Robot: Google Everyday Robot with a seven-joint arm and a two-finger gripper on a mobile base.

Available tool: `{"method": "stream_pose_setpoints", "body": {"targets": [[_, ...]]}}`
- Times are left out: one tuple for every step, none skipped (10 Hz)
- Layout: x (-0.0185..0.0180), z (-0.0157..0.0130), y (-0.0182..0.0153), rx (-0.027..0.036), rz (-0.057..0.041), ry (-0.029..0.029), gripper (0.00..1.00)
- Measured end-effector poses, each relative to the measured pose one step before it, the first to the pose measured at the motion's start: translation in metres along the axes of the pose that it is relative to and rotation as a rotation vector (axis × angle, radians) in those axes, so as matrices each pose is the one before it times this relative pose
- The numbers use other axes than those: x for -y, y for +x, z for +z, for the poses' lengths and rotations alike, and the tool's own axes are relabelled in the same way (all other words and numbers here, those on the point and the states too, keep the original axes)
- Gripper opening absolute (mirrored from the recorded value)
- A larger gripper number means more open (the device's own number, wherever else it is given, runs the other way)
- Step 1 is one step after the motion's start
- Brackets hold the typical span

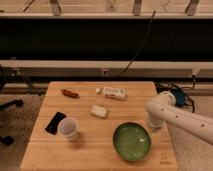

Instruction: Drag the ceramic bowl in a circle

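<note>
The ceramic bowl is wide, round and glossy green with a paler inside. It sits on the wooden table near the front right. My white arm comes in from the right. The gripper is at the bowl's right rim, close against it. The wrist hides most of the gripper.
A small white cup stands at the front left beside a black phone-like slab. A pale bar lies mid-table, a white packet and a red-brown item at the back. Cables lie on the floor at right.
</note>
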Motion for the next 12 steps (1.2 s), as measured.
{"method": "stream_pose_setpoints", "body": {"targets": [[0.00456,-0.00862,-0.00124,-0.00501,-0.00178,0.00415,0.8],[0.00258,-0.00481,0.00065,-0.00742,-0.00115,0.00478,0.8],[0.00159,-0.00339,-0.00036,-0.00331,0.00077,0.00231,0.8],[0.00089,-0.00194,-0.00209,-0.00561,0.00134,0.00138,0.8],[0.00118,-0.00171,-0.00269,-0.00351,0.00365,-0.00051,0.8],[0.00093,0.00106,-0.00311,-0.00128,0.00715,-0.00661,0.8],[-0.00037,0.00163,-0.00548,0.00615,0.01308,-0.01351,0.8],[-0.00023,0.00082,-0.00421,0.0053,0.00734,-0.00876,0.8],[-0.00077,0.00121,-0.00448,0.00542,0.01042,-0.01168,0.8],[-0.00007,0.0037,-0.0079,0.00332,0.01293,-0.01648,0.8],[0.00169,0.0025,-0.00817,0.00524,0.01011,-0.01316,0.8],[-0.00012,0.00046,-0.00117,0.00237,0.00404,-0.00409,0.8]]}}
